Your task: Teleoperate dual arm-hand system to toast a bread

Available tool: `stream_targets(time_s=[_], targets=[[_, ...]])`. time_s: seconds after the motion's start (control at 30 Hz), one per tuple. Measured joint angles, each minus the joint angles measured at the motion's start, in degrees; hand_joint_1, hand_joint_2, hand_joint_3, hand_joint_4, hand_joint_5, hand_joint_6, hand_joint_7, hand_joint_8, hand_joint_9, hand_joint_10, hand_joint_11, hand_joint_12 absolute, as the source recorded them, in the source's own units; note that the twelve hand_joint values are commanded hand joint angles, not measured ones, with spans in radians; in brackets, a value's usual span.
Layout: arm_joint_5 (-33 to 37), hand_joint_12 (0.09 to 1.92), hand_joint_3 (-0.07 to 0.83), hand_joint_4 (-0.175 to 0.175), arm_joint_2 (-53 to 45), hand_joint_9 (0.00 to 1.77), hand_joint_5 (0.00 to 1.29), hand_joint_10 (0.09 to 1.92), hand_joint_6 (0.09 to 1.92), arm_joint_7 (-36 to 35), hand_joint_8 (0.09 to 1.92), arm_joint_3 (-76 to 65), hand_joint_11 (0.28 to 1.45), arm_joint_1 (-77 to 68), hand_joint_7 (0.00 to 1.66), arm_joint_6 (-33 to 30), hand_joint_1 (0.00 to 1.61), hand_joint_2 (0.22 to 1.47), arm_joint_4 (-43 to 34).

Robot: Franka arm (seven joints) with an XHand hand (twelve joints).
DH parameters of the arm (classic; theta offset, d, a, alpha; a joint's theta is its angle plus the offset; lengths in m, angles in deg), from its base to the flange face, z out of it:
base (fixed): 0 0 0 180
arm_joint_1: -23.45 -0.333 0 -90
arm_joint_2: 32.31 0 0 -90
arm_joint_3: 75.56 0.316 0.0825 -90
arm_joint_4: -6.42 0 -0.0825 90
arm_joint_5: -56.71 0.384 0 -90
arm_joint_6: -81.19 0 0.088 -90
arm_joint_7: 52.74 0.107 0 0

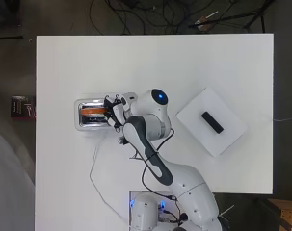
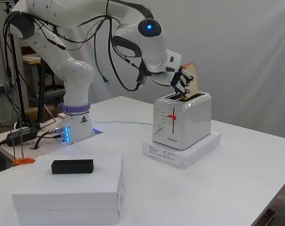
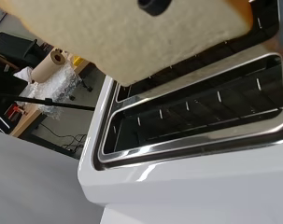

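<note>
At centre frame, the black-and-white hand has its fingers pinched on a pale, spongy bread slice, held upright above the chrome-rimmed slots of a glossy white boxy toaster on a flat white box on the desk.

Even, bright, diffuse light is cast from above; only faint shadows are thrown on the table. Glare is seen on the toaster rim, and the bread slice is blurred close up.
</note>
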Motion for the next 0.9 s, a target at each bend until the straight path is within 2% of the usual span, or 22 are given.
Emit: stream_targets(time_s=[0.17,0.2,0.23,0.27,0.3,0.33,0.37,0.43,0.5,0.6,0.7,0.8,0.9], targets=[[0.2,0.09,-0.001,-0.162,-0.5,1.46,0.76,0.09,1.22,0.8,0.87,-0.9,0.87,-2.1,1.11,1.0,1.24,1.15,-1.9],[0.2,0.09,-0.001,-0.112,-0.5,1.28,0.66,0.09,0.87,0.8,0.62,-1.2,0.75,-2.4,0.98,1.1,0.93,1.14,-2.1],[0.4,0.09,-0.023,-0.066,-0.5,0.92,0.5,0.09,0.55,0.9,0.35,-1.9,0.59,-2.6,0.7,1.1,0.58,1.06,-2.1],[0.5,0.09,-0.024,-0.029,-0.6,0.61,0.39,0.09,0.31,1.2,0.18,-2.6,0.47,-3.0,0.46,1.5,0.32,0.99,-2.4],[0.2,0.09,-0.017,-0.005,-0.6,0.42,0.35,0.09,0.16,1.9,0.09,-3.5,0.39,-3.9,0.32,2.5,0.18,0.95,-3.1],[-0.5,0.09,-0.008,0.011,-0.5,0.33,0.33,0.09,0.09,2.6,0.09,-4.7,0.35,-5.4,0.25,4.2,0.09,0.94,-4.2],[-1.3,0.09,-0.001,0.021,-0.4,0.28,0.32,0.09,0.09,3.2,0.09,-5.8,0.34,-7.3,0.22,6.1,0.04,0.94,-5.5],[-2.4,0.09,0.004,0.042,-0.4,0.26,0.37,0.09,0.09,4.9,0.09,-7.5,0.33,-12.6,0.22,10.3,0.01,0.96,-8.4],[-3.0,0.09,0.004,0.057,-0.4,0.29,0.44,0.09,0.09,5.9,0.09,-7.7,0.33,-16.7,0.26,11.5,0.02,0.98,-9.2],[-7.0,0.09,0.001,0.034,-0.4,0.33,0.35,0.09,0.09,8.8,0.09,-6.7,0.35,-17.4,0.29,9.4,0.03,0.99,-8.4],[-16.7,0.09,0.001,0.005,-2.0,0.34,0.3,0.09,0.09,12.5,0.09,-6.3,0.36,-12.5,0.29,7.9,0.03,0.99,-8.3],[-24.4,0.09,0.005,-0.006,-3.5,0.3,0.26,0.09,0.09,14.4,0.09,-6.0,0.36,-7.8,0.22,6.7,0.01,1.0,-9.6],[-26.6,0.09,0.006,-0.015,-3.4,0.28,0.24,0.09,0.09,16.1,0.09,-5.8,0.36,-7.2,0.2,6.8,0.0,1.01,-11.4]])
